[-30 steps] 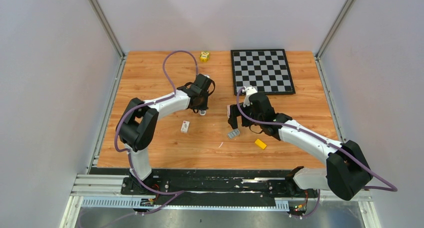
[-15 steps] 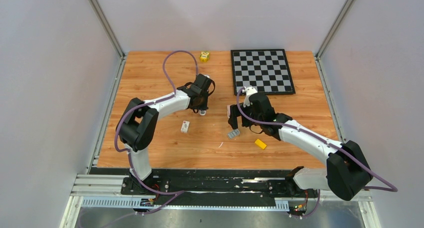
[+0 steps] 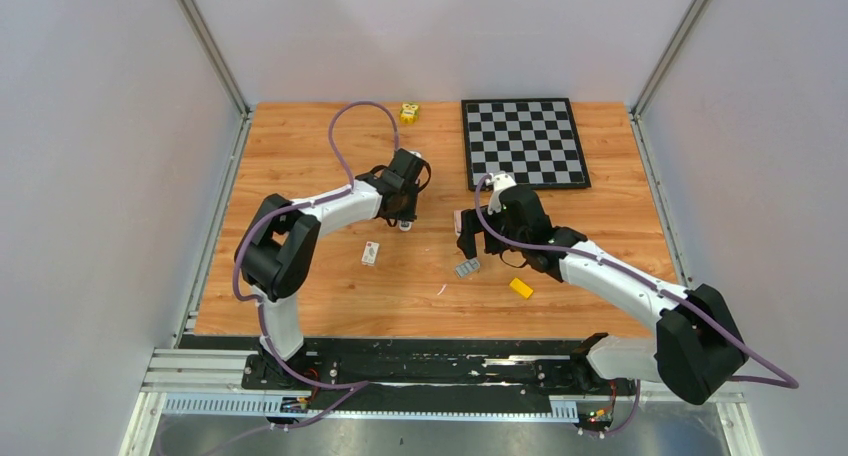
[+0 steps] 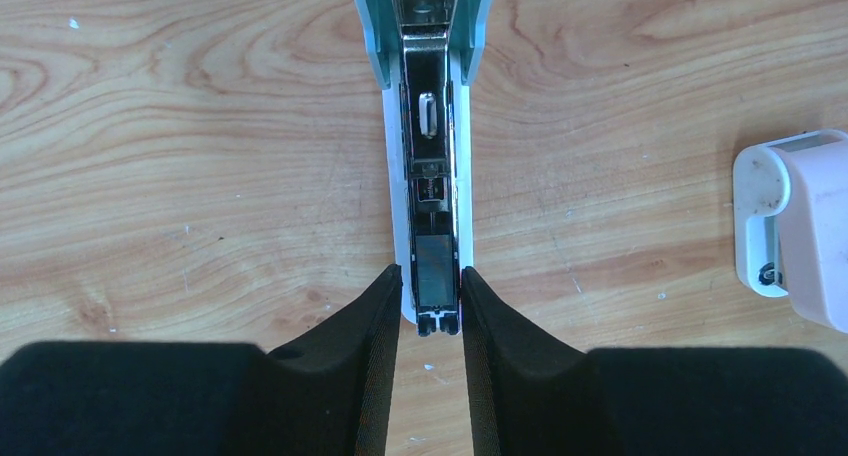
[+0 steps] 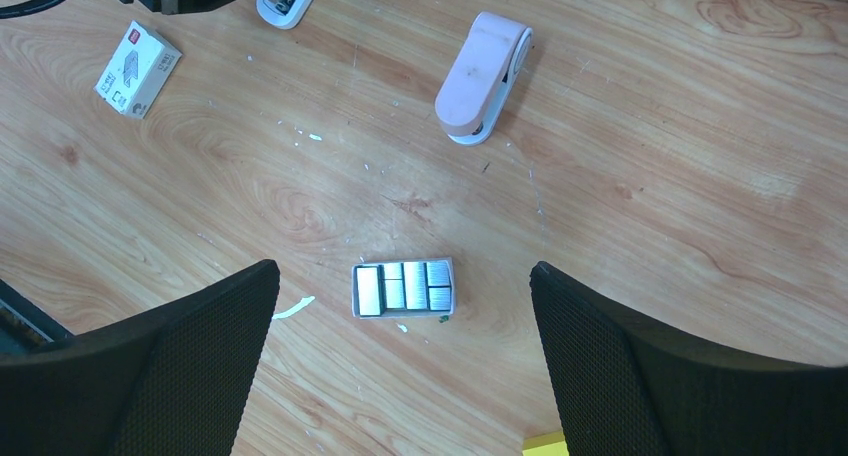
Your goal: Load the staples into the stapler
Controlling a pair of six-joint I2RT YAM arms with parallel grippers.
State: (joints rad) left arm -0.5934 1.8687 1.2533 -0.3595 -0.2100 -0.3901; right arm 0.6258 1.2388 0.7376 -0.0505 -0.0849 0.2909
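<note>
The stapler (image 4: 430, 126) lies swung open on the table, with pale teal sides, a white base and its bare metal channel facing up. My left gripper (image 4: 430, 281) is partly open around the stapler's near end, one finger on each side. In the top view the left gripper (image 3: 403, 218) is at mid-table. The staples (image 5: 404, 287) are several silvery strips in a small white tray. My right gripper (image 5: 403, 268) hangs wide open and empty above them. In the top view the staples (image 3: 466, 268) lie just in front of the right gripper (image 3: 468, 244).
A pink stapler (image 5: 480, 76) lies beyond the staples, between the two grippers. A small white box (image 3: 371, 253) sits near the left arm and a yellow block (image 3: 521, 288) lies right of the staples. A chessboard (image 3: 525, 141) and a small yellow toy (image 3: 409, 113) are at the back.
The left arm's elbow and cable have shifted very slightly. Both grippers and all the objects stay where they were.
</note>
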